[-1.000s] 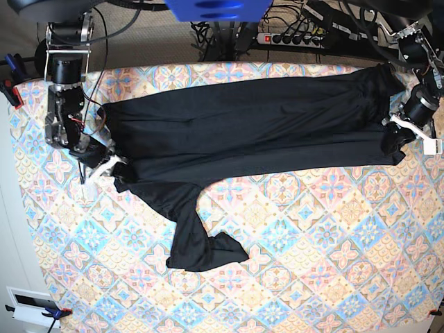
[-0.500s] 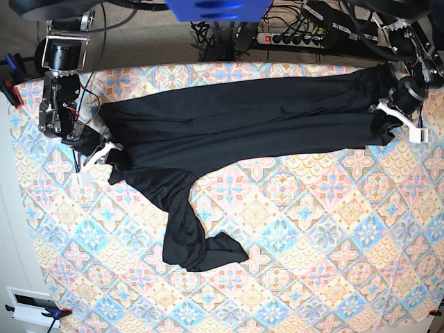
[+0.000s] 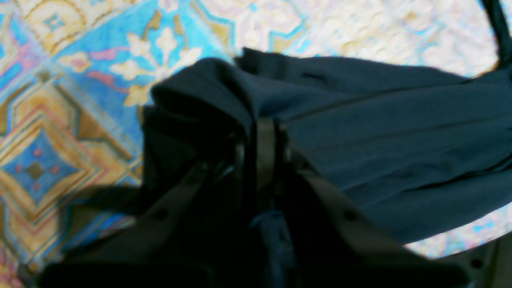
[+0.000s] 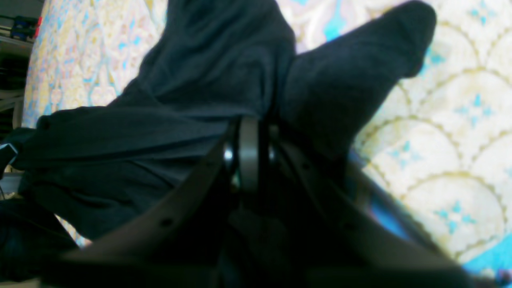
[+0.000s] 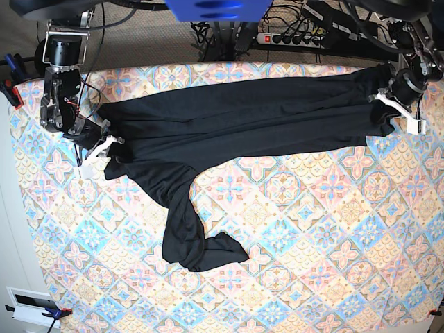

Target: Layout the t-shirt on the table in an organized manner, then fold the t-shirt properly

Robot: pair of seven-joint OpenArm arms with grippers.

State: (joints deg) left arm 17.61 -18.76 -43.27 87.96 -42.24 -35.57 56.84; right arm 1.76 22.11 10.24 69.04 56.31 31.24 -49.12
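Both my tools, left tool (image 5: pixel 390 114) and right tool (image 5: pixel 105 146), are clamped on opposite ends of the t-shirt (image 5: pixel 236 118), which lies stretched across the far part of the bench (image 5: pixel 312 236).

t-shirt (image 5: pixel 236 118): 1 | table (image 5: pixel 333 229): 1 | arms: 2 | power strip (image 5: pixel 295 38): 1

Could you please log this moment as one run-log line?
phase: spreading | left end effector: shut on t-shirt | right end effector: shut on t-shirt | t-shirt: stretched between them, part trailing on table
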